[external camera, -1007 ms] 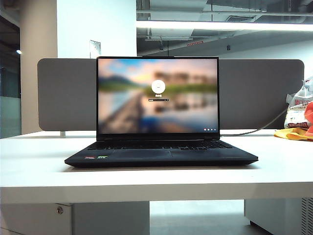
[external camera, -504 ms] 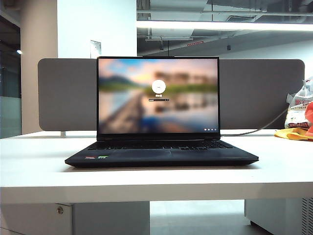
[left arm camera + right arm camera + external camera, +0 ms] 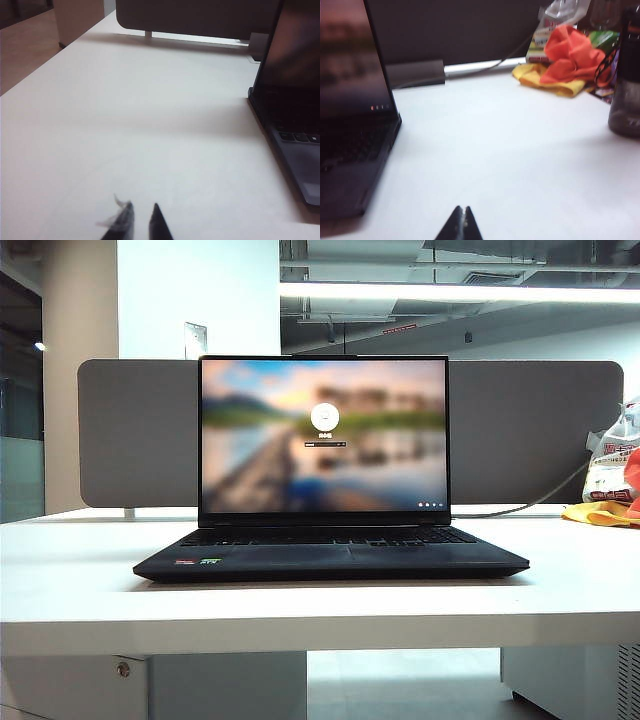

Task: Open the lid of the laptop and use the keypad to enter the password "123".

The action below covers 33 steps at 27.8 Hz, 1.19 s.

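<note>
- The laptop sits on the white desk, just in front of the grey partition board.
- The lid stands upright and open. Its screen shows a blurred landscape with a login circle and an entry field, so the opening step looks done.
- The keypad lies at the far end of the keyboard on the laptop's right-hand side; seen edge-on, its separate keys cannot be made out.
- Neither arm shows in the exterior view.
- The left gripper is low over bare desk to the left of the laptop, well apart from it. Its fingers stand slightly parted and hold nothing; a bit of pale tape clings to one.
- The right gripper is over the desk to the right of the laptop, apart from its edge. Its fingers are pressed together, tips touching, and empty.
- Farther right of the laptop lie an orange and yellow cloth, a plastic bag and a dark bottle.
- Whether the digits are already typed cannot be read from the field.
- If they are not, the right gripper is the nearer one: it would need to reach over the keypad and press 1, 2 and 3 in turn with one closed tip, touching only one key each time.
</note>
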Each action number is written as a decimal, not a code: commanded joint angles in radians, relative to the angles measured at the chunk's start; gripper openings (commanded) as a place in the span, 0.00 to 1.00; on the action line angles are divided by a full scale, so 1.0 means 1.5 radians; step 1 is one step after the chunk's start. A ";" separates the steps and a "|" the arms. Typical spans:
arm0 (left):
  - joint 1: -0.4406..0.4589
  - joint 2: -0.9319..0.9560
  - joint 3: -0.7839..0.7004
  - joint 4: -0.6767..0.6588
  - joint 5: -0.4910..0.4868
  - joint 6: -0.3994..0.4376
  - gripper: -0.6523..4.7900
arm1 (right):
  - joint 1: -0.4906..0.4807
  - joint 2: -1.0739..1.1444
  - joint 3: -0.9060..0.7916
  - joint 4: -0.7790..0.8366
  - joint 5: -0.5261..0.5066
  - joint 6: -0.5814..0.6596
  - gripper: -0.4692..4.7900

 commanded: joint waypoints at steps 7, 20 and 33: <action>0.001 0.000 0.000 0.004 -0.001 0.000 0.21 | 0.025 0.000 -0.003 -0.014 -0.001 -0.003 0.08; 0.001 0.000 -0.001 0.004 -0.001 0.000 0.21 | 0.025 0.000 -0.003 -0.016 -0.001 -0.002 0.08; 0.001 0.000 -0.001 0.004 -0.001 0.000 0.21 | 0.025 0.000 -0.003 -0.016 -0.001 -0.002 0.08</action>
